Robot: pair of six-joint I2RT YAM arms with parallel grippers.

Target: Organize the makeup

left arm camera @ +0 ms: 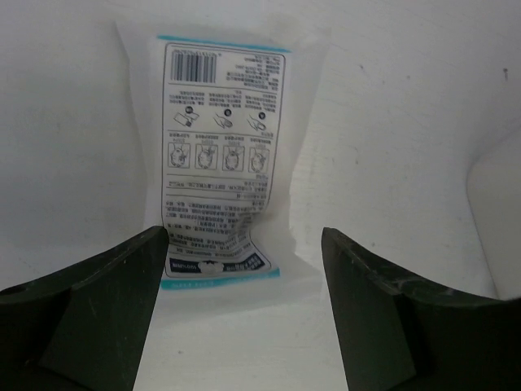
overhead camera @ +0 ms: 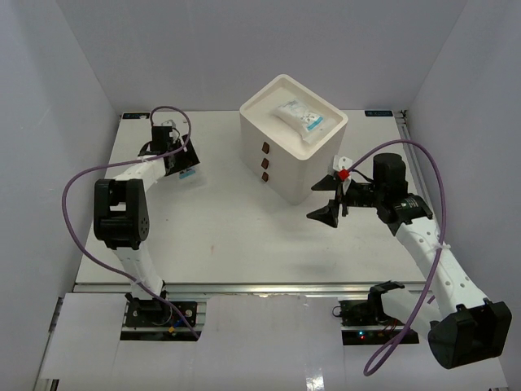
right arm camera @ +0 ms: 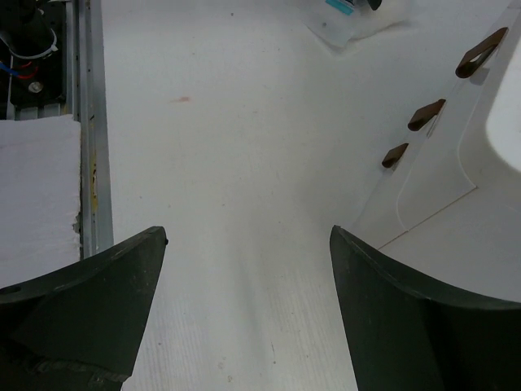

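Observation:
A flat white sachet with blue print (left arm camera: 218,155) lies on the table, its near edge curled up between my left gripper's open fingers. My left gripper (left arm camera: 242,277) hovers just short of it and is empty; from above it (overhead camera: 185,165) sits at the far left over that sachet (overhead camera: 190,174). A second clear sachet with blue print (overhead camera: 299,118) lies on top of the cream drawer box (overhead camera: 313,163). My right gripper (overhead camera: 326,199) is open and empty beside the box's near corner, over bare table (right arm camera: 244,269). Sponges, tube and bottle are out of view.
The drawer box stands at centre back, its three dark red knobs (overhead camera: 265,163) facing front-left; they also show in the right wrist view (right arm camera: 426,114). The table's metal front rail (right arm camera: 89,163) runs along the near edge. Purple cables loop from both arms.

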